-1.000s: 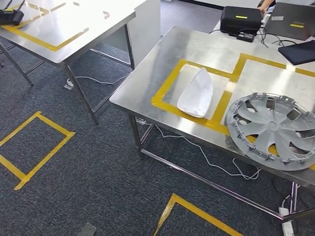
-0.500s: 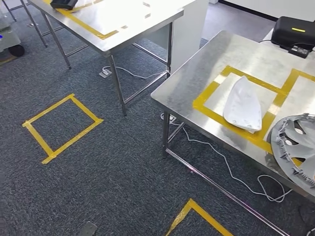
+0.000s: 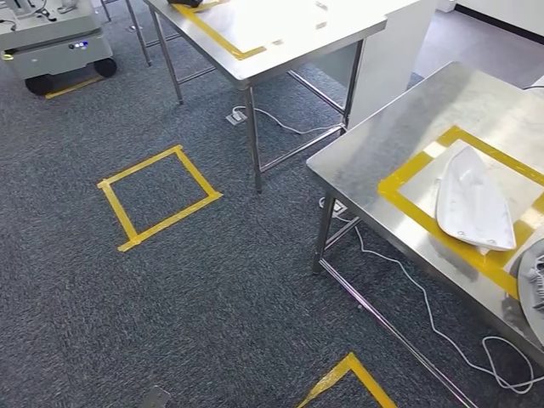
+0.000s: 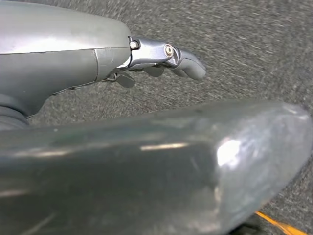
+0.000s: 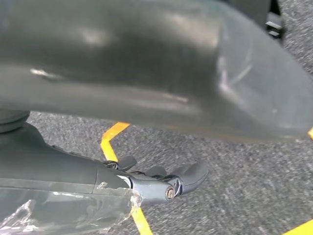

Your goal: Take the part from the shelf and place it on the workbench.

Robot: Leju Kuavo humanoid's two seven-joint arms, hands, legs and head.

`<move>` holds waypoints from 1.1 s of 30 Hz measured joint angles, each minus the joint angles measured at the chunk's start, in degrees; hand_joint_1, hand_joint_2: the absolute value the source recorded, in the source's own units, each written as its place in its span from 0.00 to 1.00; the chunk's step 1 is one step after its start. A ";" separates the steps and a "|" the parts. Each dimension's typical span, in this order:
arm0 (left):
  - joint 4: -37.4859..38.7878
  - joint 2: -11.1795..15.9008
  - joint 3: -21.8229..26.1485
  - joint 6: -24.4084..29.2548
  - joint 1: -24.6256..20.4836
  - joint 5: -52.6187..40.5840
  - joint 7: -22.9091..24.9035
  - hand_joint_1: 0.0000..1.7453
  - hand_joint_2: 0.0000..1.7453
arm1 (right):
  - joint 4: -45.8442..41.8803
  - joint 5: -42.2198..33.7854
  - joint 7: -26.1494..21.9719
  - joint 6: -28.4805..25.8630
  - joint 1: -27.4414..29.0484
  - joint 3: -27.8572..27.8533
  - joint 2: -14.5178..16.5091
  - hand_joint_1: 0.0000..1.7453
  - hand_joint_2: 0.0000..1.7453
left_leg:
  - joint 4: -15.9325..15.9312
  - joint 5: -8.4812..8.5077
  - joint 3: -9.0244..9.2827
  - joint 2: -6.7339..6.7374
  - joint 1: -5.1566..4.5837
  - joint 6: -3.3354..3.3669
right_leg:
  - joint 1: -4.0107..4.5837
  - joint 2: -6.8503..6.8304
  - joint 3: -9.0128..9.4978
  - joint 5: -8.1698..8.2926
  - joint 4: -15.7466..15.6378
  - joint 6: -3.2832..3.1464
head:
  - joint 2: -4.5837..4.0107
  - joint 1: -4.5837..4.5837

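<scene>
White moulded part (image 3: pixel 473 204): lies flat on the steel workbench (image 3: pixel 378 149) at the right of the head view, inside a rectangle of yellow tape (image 3: pixel 410 174) marked on the bench top. Its lower edge reaches the near strip of that tape. It is free of both hands, which hang low over the carpet, well apart from it.

Grey wheel cover (image 3: pixel 532 289): rests on the same bench, just beside the part toward the right edge of the head view, cut off by the frame.

Left hand (image 4: pixel 158 58): seen in the left wrist view above dark grey carpet, holding nothing; its fingers (image 4: pixel 190 63) reach straight out and lie close together.

Right hand (image 5: pixel 162 183): seen in the right wrist view above the carpet and a strip of yellow floor tape (image 5: pixel 114 147), holding nothing; its fingers (image 5: pixel 191 176) are extended and a little apart. Clear plastic film (image 5: pixel 66 210) wraps the cover behind it.

Surroundings, head view: a white cable (image 3: pixel 423 302) trails on the carpet under the workbench; a second steel table (image 3: pixel 269 38) with yellow tape stands behind; a yellow tape square (image 3: pixel 159 197) marks the floor to the left; a grey wheeled cart (image 3: pixel 54 42) stands at the upper left.
</scene>
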 joint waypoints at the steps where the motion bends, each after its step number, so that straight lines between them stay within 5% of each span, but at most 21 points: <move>1: 0.00 -0.05 0.00 -0.03 -0.17 0.05 0.09 0.00 0.00 | -0.04 -1.58 0.51 0.06 0.21 0.82 -0.07 0.00 0.00 | -3.37 1.07 1.92 1.29 0.00 0.20 | 0.15 -0.61 0.04 -0.31 0.14 0.40 | 0.01 -0.06; 3: 0.00 -0.19 0.00 -0.08 -0.44 0.08 0.21 0.00 0.00 | -0.94 -8.11 3.50 0.80 1.55 3.77 -0.32 0.00 0.00 | -6.16 1.34 3.44 2.46 -0.23 1.14 | 0.42 -1.80 0.25 -0.82 0.16 1.20 | 0.01 0.24; 5: 0.01 -0.13 0.00 -0.13 -0.32 0.07 0.43 0.00 0.00 | -6.93 -22.66 12.83 2.14 6.15 10.63 -0.24 0.00 0.00 | -6.21 1.26 3.43 0.56 -0.58 2.44 | -0.03 -2.91 1.03 -1.30 0.07 2.06 | 0.00 0.72; 8: 0.02 0.04 0.05 -0.24 0.00 0.06 0.77 0.00 0.00 | -21.18 -48.68 29.03 2.84 17.05 28.05 0.61 0.00 0.00 | -6.38 1.45 3.47 -1.92 -0.63 3.66 | -0.58 1.17 -0.72 -5.32 5.38 2.78 | 0.01 1.16; 9: 0.02 0.12 0.08 -0.25 -0.02 0.06 0.81 0.00 0.00 | -24.42 -53.34 30.89 2.93 19.75 34.03 0.67 0.00 0.00 | -6.37 1.48 3.33 -2.45 -0.64 3.86 | -0.50 3.01 -2.81 -7.45 9.45 2.69 | 0.02 1.42; 11: 0.02 0.20 0.11 -0.26 -0.16 0.06 0.84 0.00 0.00 | -29.08 -54.83 31.19 3.24 22.75 43.77 0.68 0.00 0.00 | -6.37 1.54 3.09 -3.49 -0.78 4.11 | -0.40 4.24 -6.74 -10.04 16.57 2.46 | 0.01 1.72; 13: 0.02 0.15 0.10 -0.34 -0.19 0.05 0.84 0.00 0.00 | -32.43 -51.94 31.23 3.37 24.41 49.80 0.68 0.00 0.00 | -6.34 1.56 3.13 -4.97 -0.93 4.15 | -0.31 4.53 -7.00 -8.20 16.14 2.09 | 0.00 1.74; 16: 0.02 0.11 0.11 -0.57 -0.22 0.05 0.84 0.00 0.00 | -36.42 -50.70 31.94 3.26 26.64 54.90 0.68 0.00 0.00 | -6.20 1.70 3.19 -7.59 -0.96 3.81 | -0.30 7.66 -1.98 -2.22 4.81 1.38 | 0.00 1.87; 18: 0.02 0.10 0.13 -0.67 -0.25 0.04 0.84 0.00 0.00 | -38.10 -50.73 32.29 3.26 27.52 57.00 0.68 0.00 0.00 | -6.10 1.90 2.91 -8.85 -0.87 3.21 | -0.19 9.12 -0.52 -1.15 1.32 1.10 | 0.00 1.89; 20: 0.02 0.11 0.13 -0.74 -0.13 -0.14 0.89 0.00 0.00 | -39.42 -50.79 32.43 3.26 28.10 58.52 0.69 0.00 0.00 | -6.19 2.14 2.58 -9.87 -0.58 2.41 | 0.03 7.99 -0.27 -0.90 1.02 0.57 | 0.00 1.87; 22: 0.02 0.13 0.08 -0.75 -0.01 -0.45 1.08 0.00 0.00 | -40.50 -50.84 32.43 3.22 28.39 59.60 0.70 0.00 0.00 | -4.70 1.02 1.67 -8.23 -0.58 1.86 | 0.00 6.60 0.12 -0.40 0.59 -0.24 | 0.00 1.66; 24: 0.02 0.08 0.01 -0.73 -0.19 -0.72 1.26 0.00 0.00 | -41.10 -50.83 32.42 3.17 28.71 60.22 0.71 0.00 0.00 | 1.18 -2.59 -1.20 -4.80 -0.71 1.50 | 0.02 4.91 0.24 -0.16 0.34 -0.68 | 0.00 1.25; 26: 0.02 0.00 -0.02 -0.68 -0.38 -0.91 1.34 0.00 0.00 | -41.27 -50.79 32.41 3.16 29.03 60.49 0.71 0.00 0.00 | 8.56 -5.82 -4.77 -3.23 -0.57 1.10 | 0.12 3.06 0.17 -0.24 0.34 -0.76 | 0.00 1.04; 27: 0.02 0.00 -0.02 -0.66 -0.35 -0.98 1.39 0.00 0.00 | -41.34 -50.77 32.41 3.16 29.08 60.56 0.71 0.00 0.00 | 10.27 -6.02 -5.54 -2.99 -0.45 0.93 | 0.10 2.19 0.13 -0.31 0.34 -0.72 | 0.00 1.04; 29: 0.02 0.02 -0.02 -0.62 -0.19 -1.04 1.49 0.00 0.00 | -41.51 -50.74 32.41 3.16 29.06 60.73 0.71 0.00 0.00 | 7.33 -3.48 -3.76 -2.33 -0.15 0.64 | -0.03 0.69 0.14 -0.58 0.35 -0.43 | 0.00 1.01; 31: 0.02 -0.07 -0.03 -0.60 -0.32 -1.06 1.56 0.00 0.00 | -41.68 -50.73 32.41 3.16 29.14 60.97 0.71 0.00 0.00 | -0.49 -0.25 0.75 0.51 0.08 0.35 | 0.13 -0.68 0.49 -1.28 0.61 0.30 | 0.00 0.86; 33: 0.02 -0.24 -0.04 -0.58 -0.66 -1.07 1.57 0.00 0.00 | -41.91 -50.71 32.40 3.18 29.23 61.11 0.71 0.00 0.00 | -4.89 0.69 3.20 2.20 0.03 0.87 | 0.42 -1.92 1.00 -2.03 0.83 1.09 | 0.01 1.02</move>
